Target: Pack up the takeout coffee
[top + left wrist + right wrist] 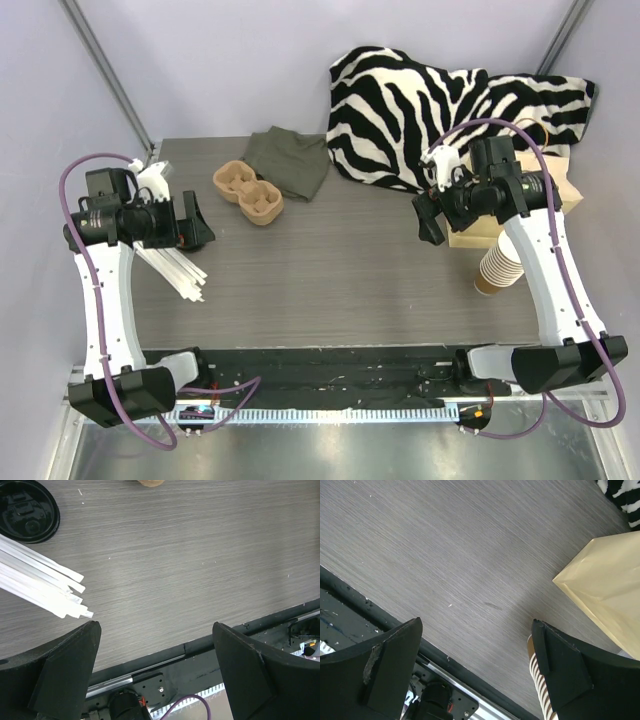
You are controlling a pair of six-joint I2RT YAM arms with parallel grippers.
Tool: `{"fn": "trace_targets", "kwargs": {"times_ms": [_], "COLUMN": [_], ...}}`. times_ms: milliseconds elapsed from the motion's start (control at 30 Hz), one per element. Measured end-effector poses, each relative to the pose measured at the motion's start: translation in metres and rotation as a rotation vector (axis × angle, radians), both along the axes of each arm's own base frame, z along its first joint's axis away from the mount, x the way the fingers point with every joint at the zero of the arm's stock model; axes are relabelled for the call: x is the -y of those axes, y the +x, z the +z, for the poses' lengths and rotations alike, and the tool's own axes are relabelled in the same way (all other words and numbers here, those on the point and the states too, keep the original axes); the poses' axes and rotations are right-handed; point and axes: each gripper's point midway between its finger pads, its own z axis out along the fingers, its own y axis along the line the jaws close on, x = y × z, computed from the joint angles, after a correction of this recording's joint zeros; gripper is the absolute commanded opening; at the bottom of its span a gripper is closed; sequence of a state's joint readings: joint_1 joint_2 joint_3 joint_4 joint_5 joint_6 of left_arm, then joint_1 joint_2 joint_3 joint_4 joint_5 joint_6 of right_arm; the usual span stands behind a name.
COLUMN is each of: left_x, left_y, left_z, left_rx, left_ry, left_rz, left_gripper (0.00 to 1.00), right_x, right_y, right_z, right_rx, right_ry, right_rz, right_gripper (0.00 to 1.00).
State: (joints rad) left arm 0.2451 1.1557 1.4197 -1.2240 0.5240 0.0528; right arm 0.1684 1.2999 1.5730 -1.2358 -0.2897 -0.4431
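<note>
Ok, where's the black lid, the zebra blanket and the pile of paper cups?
black lid (25, 511), left wrist view, on its flat top.
zebra blanket (400, 100), top view, on its striped middle.
pile of paper cups (493, 272), top view, on the side of the stack.

We see open table (340, 270) in the middle; straws (175, 268) crowd the left side, stacked cups (497, 268) and a paper bag (605, 580) the right.
</note>
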Motion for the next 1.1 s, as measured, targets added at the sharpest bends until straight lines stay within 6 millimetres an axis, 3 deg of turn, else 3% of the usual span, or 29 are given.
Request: {"fn": "trace_targets", "kwargs": {"times_ms": [300,700,900,1100], "left_x": [0.002,0.007,0.008,0.007], "left_y": [-0.001,0.003,0.002,0.001], "left_z": [-0.005,-0.010,-0.011,-0.013], "left_rx": [-0.009,-0.012,-0.013,-0.016], "left_ry": [-0.007,-0.022,-0.023,-0.021], "left_rz": [-0.018,-0.090,-0.102,-0.101], "left_gripper": [1.00,1.00,1.00,1.00], "right_x": [0.013,0.058,0.067,0.067], "right_y": [-0.016,-0.045,-0.064,-0.067], "right_z": [-0.014,0.009,0.001,0.001], "right_rx": [-0.017,0.085,0.050,0.045], "right_ry": [-0.053,-0.073,-0.103,-0.105], "right_rz": [-0.026,-0.155,-0.170,-0.175], "right_gripper": [1.00,1.00,1.00,1.00]}}
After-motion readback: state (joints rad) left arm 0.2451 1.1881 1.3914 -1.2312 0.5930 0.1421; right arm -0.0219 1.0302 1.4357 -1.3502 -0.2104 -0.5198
